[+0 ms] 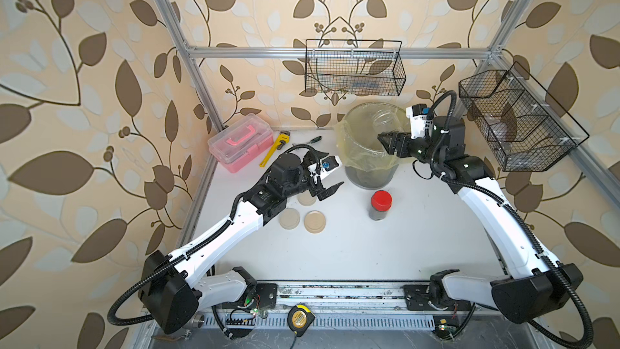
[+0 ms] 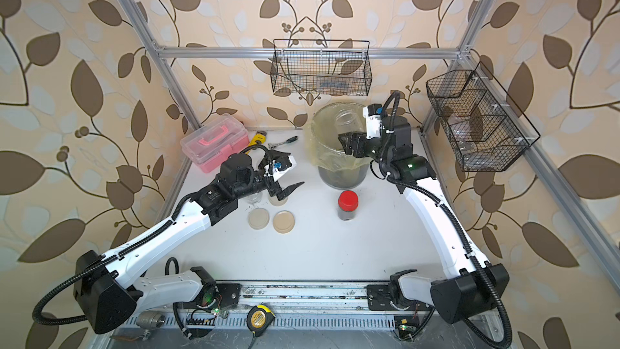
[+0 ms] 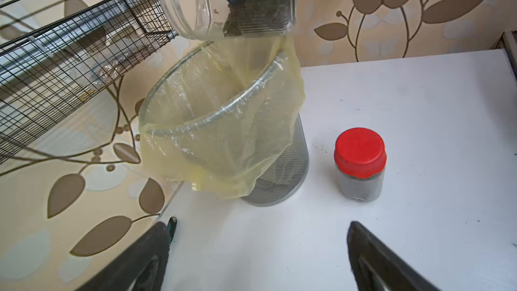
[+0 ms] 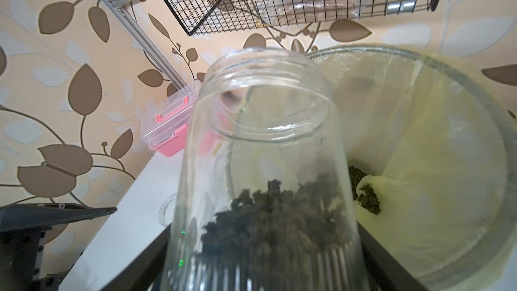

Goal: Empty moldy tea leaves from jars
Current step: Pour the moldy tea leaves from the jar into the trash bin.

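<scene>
**Right arm: open jar tipped over the bin**
My right gripper [image 1: 389,142] pinches an open jar [image 4: 263,158] held on its side above the lined bin [image 1: 369,181]. The tea leaves [image 4: 279,214] are bunched at its gripped end, with more in the liner. My left gripper [image 1: 334,168] hangs spread and empty. The red-lidded jar [image 1: 380,205] stands closed near the bin.

The jar [image 4: 251,124] is made of clear, shiny glass. The tea leaves [image 4: 279,214] are seen to be dry, dark and crumbly. The bin [image 3: 291,169] is made of grey metal mesh and is lined with a thin, crinkly, yellowish plastic bag [image 3: 223,149]. The red lid [image 3: 359,149] is made of smooth plastic. The table [image 3: 419,107] is covered by a white, smooth, matt top.
</scene>
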You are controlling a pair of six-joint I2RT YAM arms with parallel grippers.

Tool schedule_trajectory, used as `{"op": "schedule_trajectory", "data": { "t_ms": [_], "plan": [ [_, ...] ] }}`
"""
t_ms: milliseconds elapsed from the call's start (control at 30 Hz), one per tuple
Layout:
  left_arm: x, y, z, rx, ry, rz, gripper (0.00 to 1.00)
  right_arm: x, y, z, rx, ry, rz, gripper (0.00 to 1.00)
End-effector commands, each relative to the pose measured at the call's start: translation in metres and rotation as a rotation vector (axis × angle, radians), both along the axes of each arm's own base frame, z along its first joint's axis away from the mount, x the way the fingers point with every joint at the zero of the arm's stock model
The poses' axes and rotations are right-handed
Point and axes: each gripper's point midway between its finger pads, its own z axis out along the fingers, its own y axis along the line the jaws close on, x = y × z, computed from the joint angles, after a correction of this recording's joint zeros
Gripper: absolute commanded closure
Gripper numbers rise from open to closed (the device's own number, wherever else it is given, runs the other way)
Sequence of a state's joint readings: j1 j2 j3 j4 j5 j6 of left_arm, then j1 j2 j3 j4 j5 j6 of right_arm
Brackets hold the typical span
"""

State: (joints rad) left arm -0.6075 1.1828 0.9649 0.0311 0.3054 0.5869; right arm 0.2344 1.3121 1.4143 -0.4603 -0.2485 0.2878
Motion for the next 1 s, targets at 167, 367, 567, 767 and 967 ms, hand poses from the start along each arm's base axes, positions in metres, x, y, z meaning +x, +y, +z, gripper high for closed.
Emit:
{"op": "schedule_trajectory", "data": {
  "t_ms": [167,367,567,767,967],
  "plan": [
    [-0.017,-0.001,0.015,-0.044,-0.095,-0.076,0.01,0.012,0.006,0.016,-0.002,0.105,0.028,0.73],
    [-0.029,0.002,0.01,-0.051,-0.091,-0.105,0.01,0.023,0.007,0.01,-0.024,0.184,0.024,0.73],
    [-0.033,-0.004,0.02,-0.147,-0.022,-0.121,0.01,0.035,0.005,0.007,-0.038,0.255,-0.013,0.73],
    [-0.033,-0.003,0.021,-0.148,-0.043,-0.102,0.01,0.054,0.005,0.003,0.057,0.27,-0.108,0.79],
    [-0.028,0.0,0.02,-0.113,-0.063,-0.042,0.01,0.063,0.01,-0.01,0.172,0.351,-0.225,0.74]
  ]
}}
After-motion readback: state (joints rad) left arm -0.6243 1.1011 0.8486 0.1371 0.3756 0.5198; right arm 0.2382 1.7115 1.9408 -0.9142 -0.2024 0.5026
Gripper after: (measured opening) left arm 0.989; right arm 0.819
